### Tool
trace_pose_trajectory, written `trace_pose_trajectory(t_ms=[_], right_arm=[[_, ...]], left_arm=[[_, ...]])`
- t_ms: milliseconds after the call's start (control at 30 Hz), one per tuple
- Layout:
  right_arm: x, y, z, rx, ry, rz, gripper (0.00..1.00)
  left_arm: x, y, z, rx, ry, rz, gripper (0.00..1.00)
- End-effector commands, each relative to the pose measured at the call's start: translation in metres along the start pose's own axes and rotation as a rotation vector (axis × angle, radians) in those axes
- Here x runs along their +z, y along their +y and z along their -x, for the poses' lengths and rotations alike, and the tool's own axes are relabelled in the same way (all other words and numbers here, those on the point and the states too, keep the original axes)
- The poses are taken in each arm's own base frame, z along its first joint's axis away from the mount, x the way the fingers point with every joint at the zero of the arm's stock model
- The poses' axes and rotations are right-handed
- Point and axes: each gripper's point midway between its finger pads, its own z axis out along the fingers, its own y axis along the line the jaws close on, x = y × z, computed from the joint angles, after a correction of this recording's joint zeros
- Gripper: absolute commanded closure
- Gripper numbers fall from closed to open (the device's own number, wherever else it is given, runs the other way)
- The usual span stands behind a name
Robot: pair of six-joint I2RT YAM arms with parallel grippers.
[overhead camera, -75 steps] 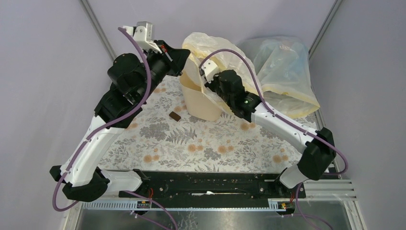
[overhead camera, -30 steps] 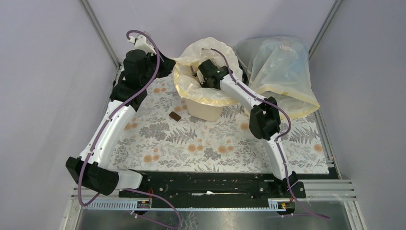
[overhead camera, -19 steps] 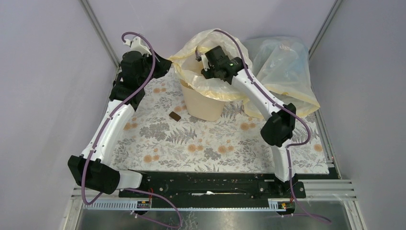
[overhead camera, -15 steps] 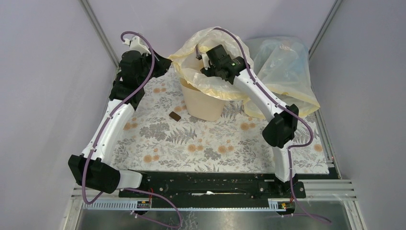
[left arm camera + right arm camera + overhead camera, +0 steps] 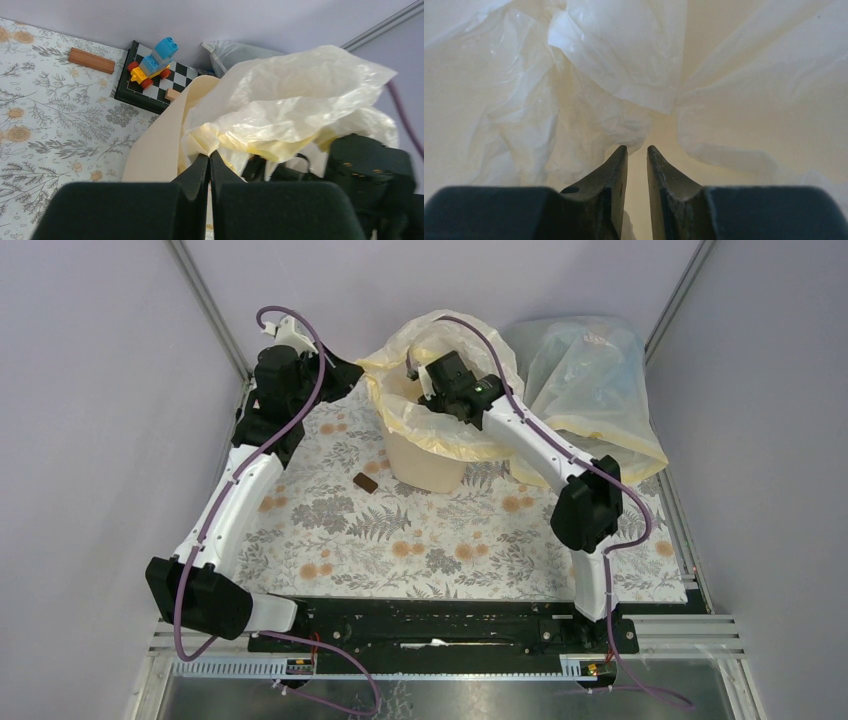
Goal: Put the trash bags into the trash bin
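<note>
The cream-beige trash bin (image 5: 428,465) stands at the back middle of the table. The cream-yellow trash bag (image 5: 445,345) is spread over its mouth, with its rim hanging down the outside. My left gripper (image 5: 358,373) is at the bin's left rim, shut on the bag's edge (image 5: 220,142). Its fingertips (image 5: 202,162) pinch the plastic beside the bin's wall (image 5: 155,155). My right gripper (image 5: 428,392) reaches down into the bin's mouth. In the right wrist view it (image 5: 637,148) points at crumpled bag plastic (image 5: 574,80). Its jaws stand a narrow gap apart with nothing between them.
A bigger whitish-clear sack (image 5: 590,380) bulges at the back right, close to the right arm. A small brown block (image 5: 365,481) lies left of the bin. A checkerboard with toy bricks (image 5: 150,70) and a wooden bar (image 5: 91,60) lie by the back wall.
The bin stayed upright and the bag now covers its mouth. In the last half second my right wrist sank a little lower into the mouth. My left gripper kept its hold.
</note>
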Motion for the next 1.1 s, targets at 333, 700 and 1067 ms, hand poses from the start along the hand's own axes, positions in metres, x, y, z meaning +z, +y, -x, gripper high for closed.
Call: trace_pose_trajectory(t_ms=[333, 700, 1067], right_arm=[[0.043, 0.005, -0.024, -0.092, 0.064, -0.04, 0.61], [0.053, 0.013, -0.033, -0.125, 0.092, -0.006, 0.6], [0.055, 0.018, -0.035, -0.116, 0.104, 0.021, 0.6]], left_arm=[[0.03, 0.001, 0.026, -0.007, -0.068, 0.005, 0.87], [-0.013, 0.018, 0.04, 0.144, -0.22, 0.076, 0.28], [-0.053, -0.038, 0.063, 0.476, -0.373, -0.153, 0.08]])
